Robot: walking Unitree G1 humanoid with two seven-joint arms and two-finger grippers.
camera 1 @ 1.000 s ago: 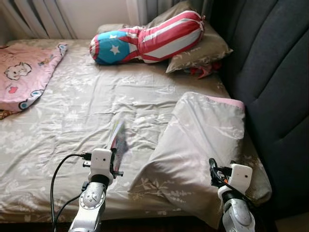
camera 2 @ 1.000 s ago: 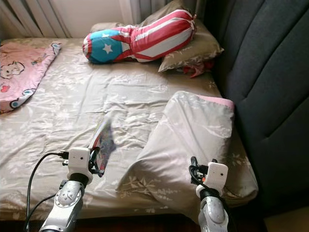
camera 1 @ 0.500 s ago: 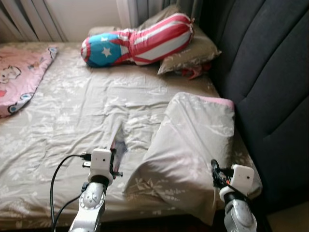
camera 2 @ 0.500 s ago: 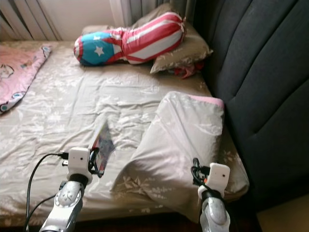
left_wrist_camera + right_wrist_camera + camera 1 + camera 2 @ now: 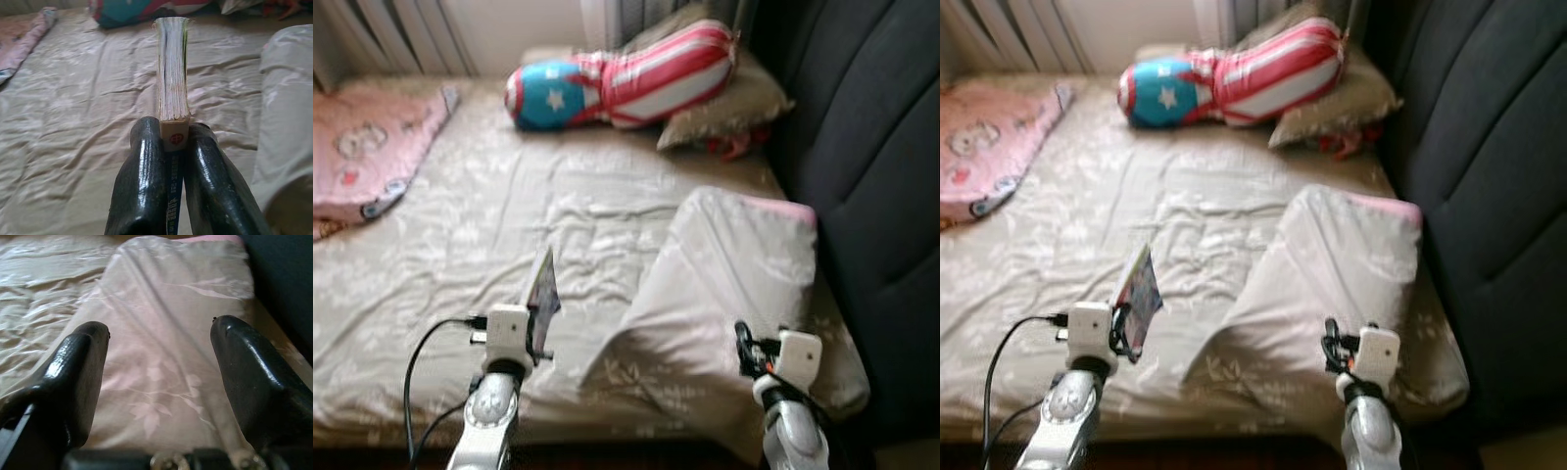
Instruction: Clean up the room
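My left gripper (image 5: 168,134) is shut on a thin book (image 5: 172,68), held upright by its spine above the near part of the bed; the book (image 5: 544,297) stands edge-on over the sheet. My right gripper (image 5: 156,352) is open with nothing between its fingers, hovering low over the beige flowered pillow (image 5: 724,294) that leans near the bed's front right corner. A star-and-stripes bolster cushion (image 5: 622,80) lies at the head of the bed against another beige pillow (image 5: 729,108). A pink cartoon blanket (image 5: 362,157) lies at the far left.
The bed's rumpled beige sheet (image 5: 509,215) spreads across the middle. A dark padded headboard (image 5: 871,176) rises along the right side. Curtains (image 5: 391,34) hang behind the bed. A red cloth (image 5: 732,145) peeks from under the far pillow. A black cable (image 5: 421,362) trails from my left arm.
The view has swung back leftward and is blurrier, so the whole scene has shifted. The left gripper still holds the book and the right gripper stays open over the pillow.
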